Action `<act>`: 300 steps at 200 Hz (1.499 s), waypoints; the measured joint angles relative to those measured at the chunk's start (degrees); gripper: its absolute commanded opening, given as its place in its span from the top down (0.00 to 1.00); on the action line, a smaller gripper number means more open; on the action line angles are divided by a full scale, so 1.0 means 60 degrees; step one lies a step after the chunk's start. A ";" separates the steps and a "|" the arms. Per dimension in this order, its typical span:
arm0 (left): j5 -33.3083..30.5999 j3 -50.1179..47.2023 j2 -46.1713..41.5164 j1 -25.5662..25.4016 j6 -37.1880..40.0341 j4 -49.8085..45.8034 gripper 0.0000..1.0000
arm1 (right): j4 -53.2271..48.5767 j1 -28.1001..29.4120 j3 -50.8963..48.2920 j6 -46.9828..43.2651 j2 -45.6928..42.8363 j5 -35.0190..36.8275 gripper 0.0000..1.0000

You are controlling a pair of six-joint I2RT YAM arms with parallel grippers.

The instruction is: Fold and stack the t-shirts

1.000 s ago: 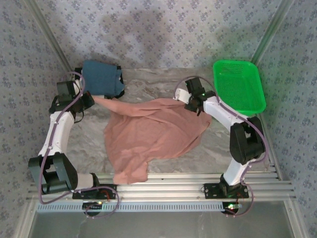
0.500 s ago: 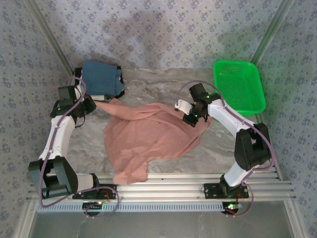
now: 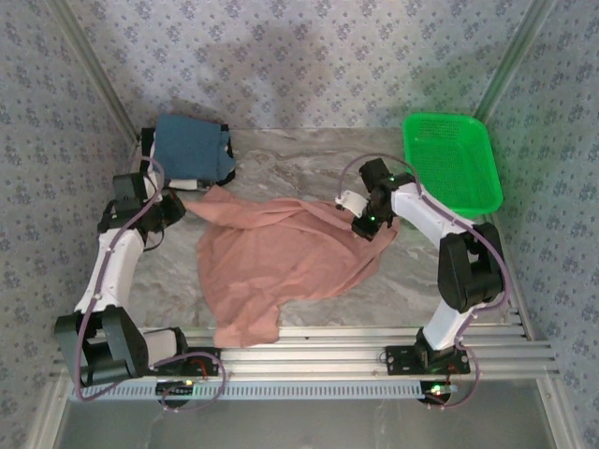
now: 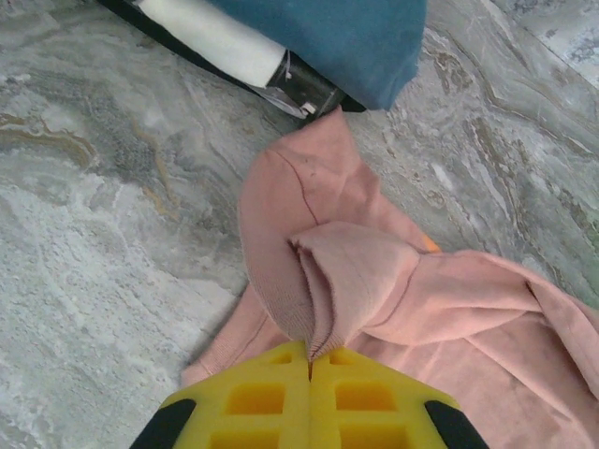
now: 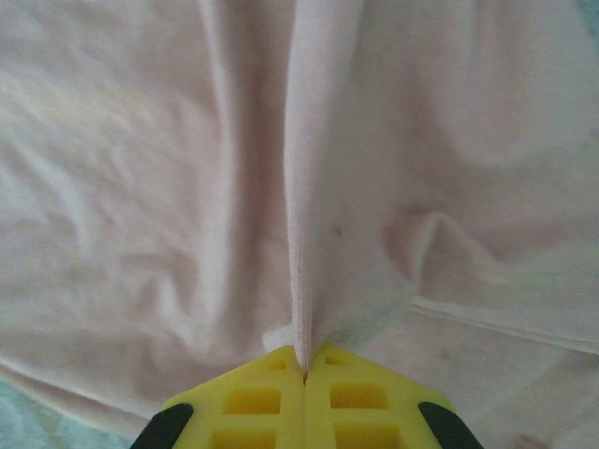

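Observation:
A salmon-pink t-shirt (image 3: 281, 257) lies spread and rumpled across the middle of the marble table. My left gripper (image 3: 180, 208) is shut on its ribbed hem at the shirt's far left corner (image 4: 314, 309), the yellow fingers (image 4: 271, 393) pinched together on the cloth. My right gripper (image 3: 363, 224) is shut on a fold of the same shirt (image 5: 309, 234) at its right edge. A folded blue t-shirt (image 3: 194, 148) tops a stack at the back left, with white (image 4: 211, 37) and black layers under it.
A green plastic mesh basket (image 3: 449, 161) stands at the back right corner. Patterned walls close in the table on three sides. An aluminium rail (image 3: 356, 341) runs along the near edge between the arm bases.
Both grippers have drawn their held cloth inward: the right moved toward me over the shirt, the left shifted slightly toward me. The shirt's far edge has bunched up.

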 measured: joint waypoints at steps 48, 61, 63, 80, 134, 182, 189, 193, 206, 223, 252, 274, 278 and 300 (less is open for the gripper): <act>0.0004 -0.0193 -0.0193 -0.0047 0.0004 -0.0080 1.00 | 0.0284 -0.0882 0.1144 -0.0313 0.0368 0.1657 1.00; 0.0007 -0.0171 -0.0186 -0.0047 0.0004 -0.0084 1.00 | 0.0550 -0.1086 0.1818 -0.0510 0.0634 0.2269 1.00; 0.0007 -0.0164 -0.0182 -0.0047 0.0004 -0.0098 1.00 | 0.0586 -0.1104 0.1898 -0.0532 0.0663 0.2328 1.00; 0.0007 0.0036 -0.0080 -0.0047 0.0004 -0.0197 1.00 | 0.1045 -0.1198 0.2736 -0.0739 0.1082 0.2951 1.00; -0.0029 0.1133 0.0255 -0.0011 0.0000 -0.0266 1.00 | 0.2579 -0.0641 0.3993 -0.1734 0.2415 0.4677 1.00; -0.0029 0.1596 0.0415 0.0051 0.0000 -0.0295 1.00 | 0.3858 -0.0525 0.4175 -0.2473 0.2925 0.5898 1.00; -0.0040 0.1654 0.0495 0.0051 0.0000 -0.0291 1.00 | 0.3927 -0.0576 0.4364 -0.2477 0.3016 0.5974 1.00; -0.0040 0.1683 0.0528 0.0055 0.0000 -0.0291 1.00 | 0.3985 -0.0608 0.4488 -0.2481 0.3078 0.6018 1.00; -0.0062 0.1785 0.0667 0.0062 -0.0004 -0.0284 1.00 | 0.4175 -0.0659 0.4725 -0.2484 0.3151 0.6109 1.00; -0.0062 0.1894 0.0823 0.0076 -0.0033 -0.0248 1.00 | 0.4411 -0.0688 0.4794 -0.2514 0.3151 0.6196 1.00; -0.0025 0.1945 0.0947 0.0080 -0.0076 -0.0222 1.00 | 0.4455 -0.0630 0.4754 -0.2535 0.3173 0.6258 1.00; 0.0131 0.1942 0.0947 0.0076 -0.0109 -0.0222 1.00 | 0.4546 -0.0568 0.4557 -0.2535 0.3173 0.6288 1.00; 0.0171 0.1923 0.0940 0.0073 -0.0109 -0.0215 1.00 | 0.4568 -0.0565 0.4492 -0.2535 0.3173 0.6291 1.00; 0.0229 0.1424 0.0678 -0.0015 -0.0109 -0.0197 1.00 | 0.4721 -0.0543 0.3869 -0.2532 0.3122 0.6317 1.00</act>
